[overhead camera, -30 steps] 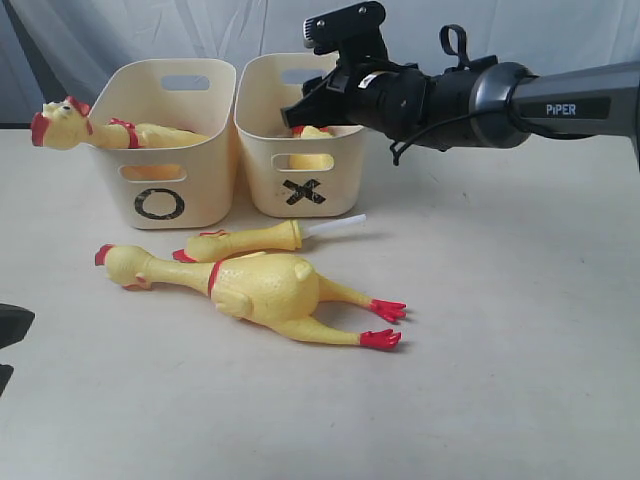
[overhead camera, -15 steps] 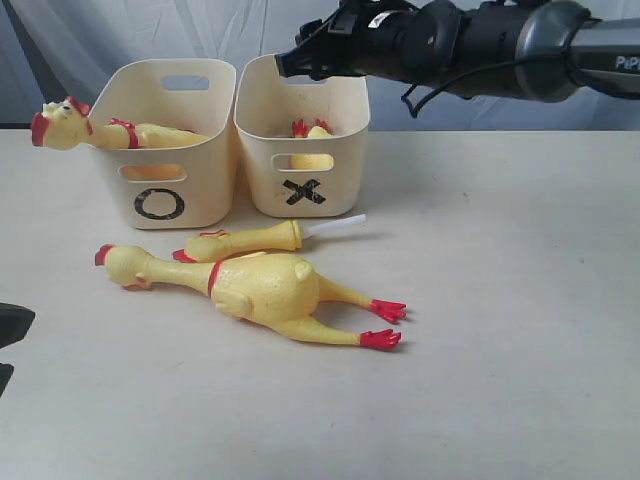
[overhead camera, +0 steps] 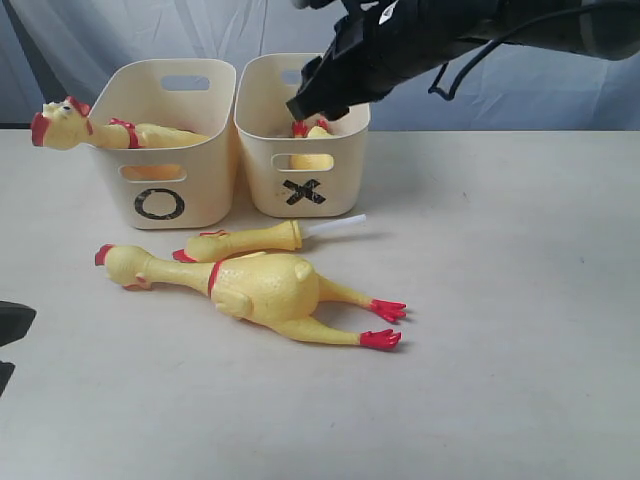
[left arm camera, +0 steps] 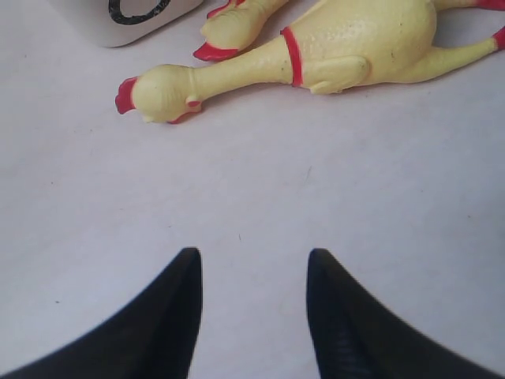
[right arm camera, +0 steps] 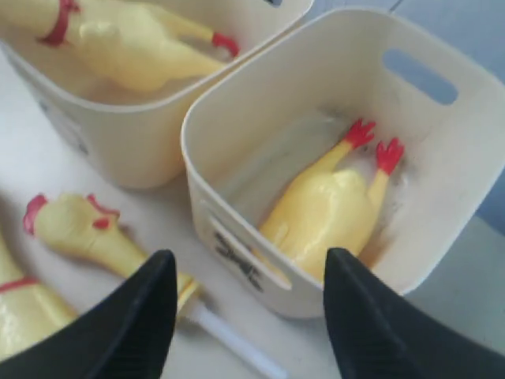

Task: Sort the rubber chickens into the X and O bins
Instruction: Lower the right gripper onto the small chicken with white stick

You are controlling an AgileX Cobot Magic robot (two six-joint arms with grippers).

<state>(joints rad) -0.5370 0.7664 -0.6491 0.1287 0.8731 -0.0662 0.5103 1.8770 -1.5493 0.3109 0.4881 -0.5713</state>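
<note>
Two cream bins stand side by side at the back: the O bin [overhead camera: 200, 110] and the X bin [overhead camera: 262, 160]. One whole rubber chicken [overhead camera: 130, 132] lies in the O bin with its head hanging over the left rim. A headless body [right arm camera: 323, 213] lies in the X bin, red feet up. On the table in front lie a whole chicken [overhead camera: 265, 290] and a neck piece [overhead camera: 245, 240] with a white tube. My right gripper [overhead camera: 298, 106] hangs open and empty above the X bin's front rim. My left gripper [left arm camera: 252, 260] is open over bare table, short of the whole chicken's head [left arm camera: 162, 91].
A pale table [overhead camera: 500, 300] carries everything, with a light curtain behind the bins. My right arm [overhead camera: 480, 30] reaches in from the upper right over the X bin. A dark part of the left arm [overhead camera: 10, 325] shows at the left edge.
My right arm rose above the X bin, then its wrist pitched down, so the open gripper now points down at the bin. The chickens, bins and left arm have not moved.
</note>
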